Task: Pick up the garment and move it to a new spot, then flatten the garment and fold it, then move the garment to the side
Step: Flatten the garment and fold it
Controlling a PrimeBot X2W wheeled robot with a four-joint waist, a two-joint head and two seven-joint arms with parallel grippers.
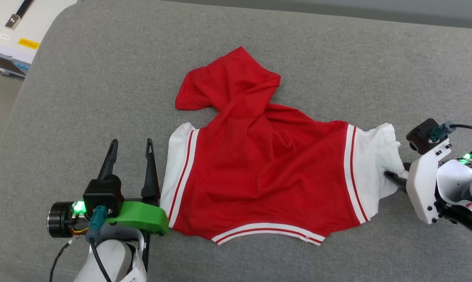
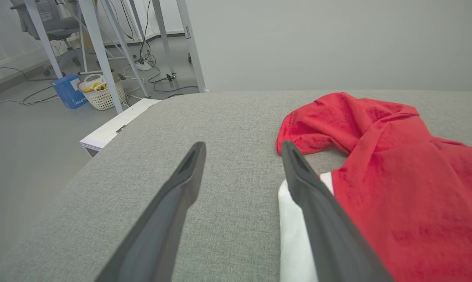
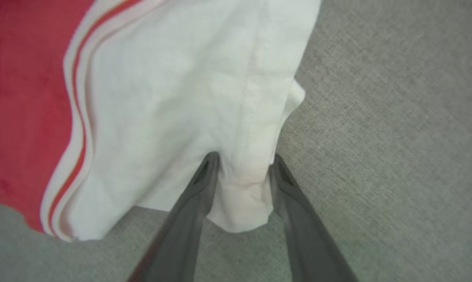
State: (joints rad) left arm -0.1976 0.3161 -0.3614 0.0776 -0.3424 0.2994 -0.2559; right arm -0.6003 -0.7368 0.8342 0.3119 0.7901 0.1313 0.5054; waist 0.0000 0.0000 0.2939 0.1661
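The garment (image 1: pixel 267 176) lies crumpled on the grey padded surface (image 1: pixel 102 78), red body with white sleeves and red-white trim, its upper part twisted into a bunch. My left gripper (image 1: pixel 131 143) stands open just left of the left white sleeve (image 2: pixel 295 235), its right finger (image 2: pixel 318 203) along the sleeve's edge, nothing between the fingers (image 2: pixel 244 148). My right gripper (image 1: pixel 391 175) reaches into the right white sleeve (image 3: pixel 173 98). Its two fingers press on either side of a bunched fold of that sleeve (image 3: pixel 244 158).
A white device (image 1: pixel 12 31) sits off the surface's far left corner. In the left wrist view, beyond the surface's edge, the floor holds a white basket (image 2: pixel 102 92), a blue box (image 2: pixel 69 92), metal table legs (image 2: pixel 98 47) and cables.
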